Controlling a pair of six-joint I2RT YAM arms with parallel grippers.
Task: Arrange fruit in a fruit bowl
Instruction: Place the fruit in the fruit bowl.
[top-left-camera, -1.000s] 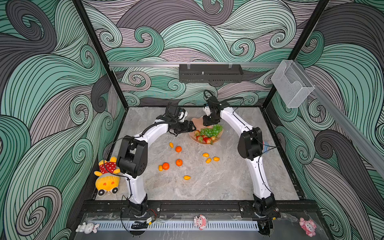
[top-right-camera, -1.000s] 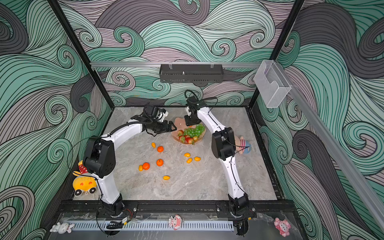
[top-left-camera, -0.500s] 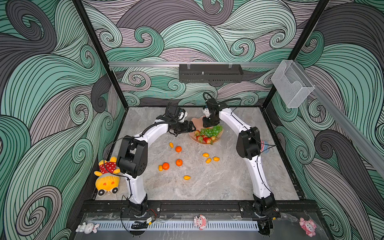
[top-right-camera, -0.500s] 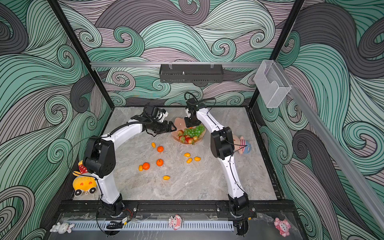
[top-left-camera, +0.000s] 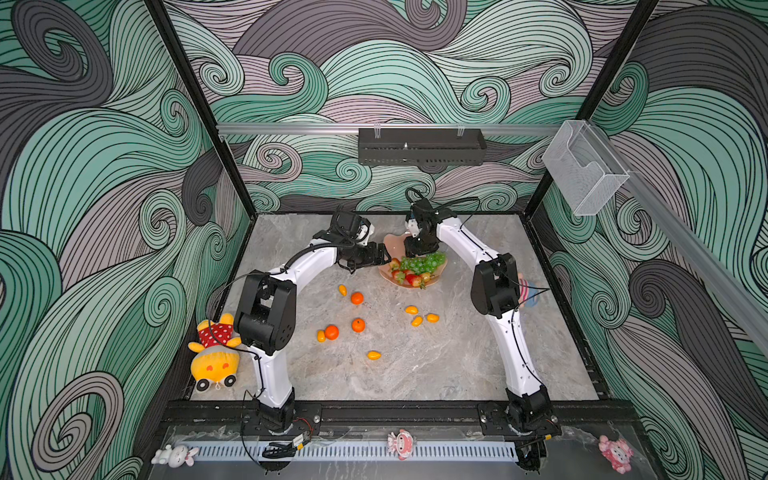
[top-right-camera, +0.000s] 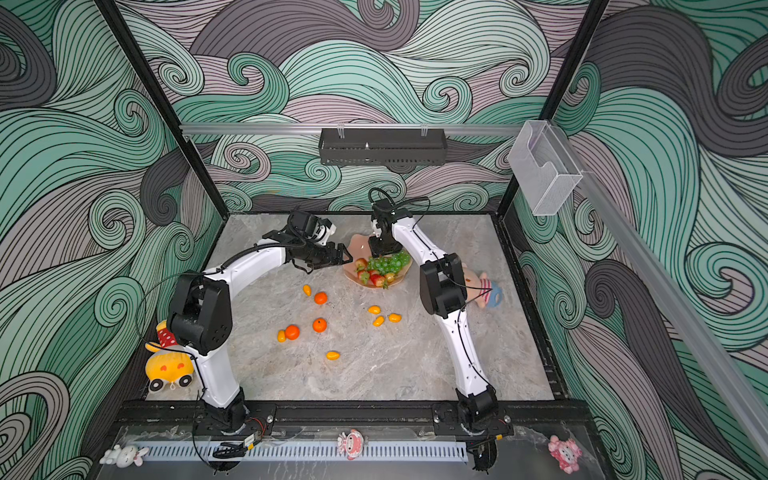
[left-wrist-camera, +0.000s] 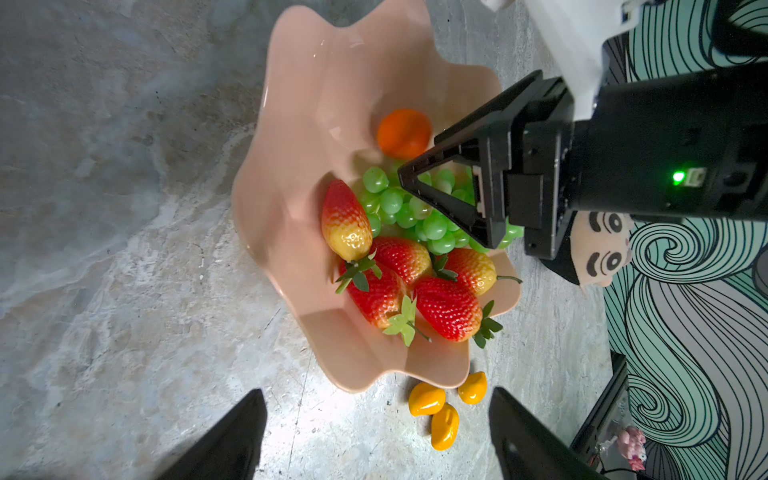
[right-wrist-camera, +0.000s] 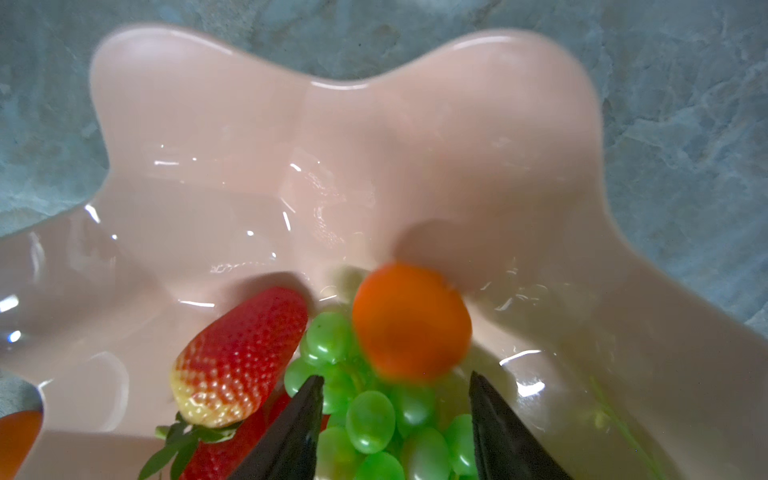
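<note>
We found grapes (left-wrist-camera: 390, 203), strawberries (left-wrist-camera: 449, 307) and a loose tangerine (right-wrist-camera: 411, 320) in the bowl (left-wrist-camera: 291, 124) under the open right claw (right-wrist-camera: 395, 376). The left claw (left-wrist-camera: 376, 392) gaped empty alongside; three tangerines (top-left-camera: 357, 298) and six ovals (top-left-camera: 411, 309) waited on the table (top-left-camera: 415, 374).

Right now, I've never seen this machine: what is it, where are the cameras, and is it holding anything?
It is two white robot arms on a grey marbled table, each ending in a black pincer. Two pictures look down from one overhead camera; two come from cameras on the wrists. A peach-pink scalloped bowl holds red strawberries, a green grape bunch and a round orange tangerine. More tangerines and small yellow-orange ovals lie on the table. The left pincer and the right pincer are open and hold nothing.
</note>
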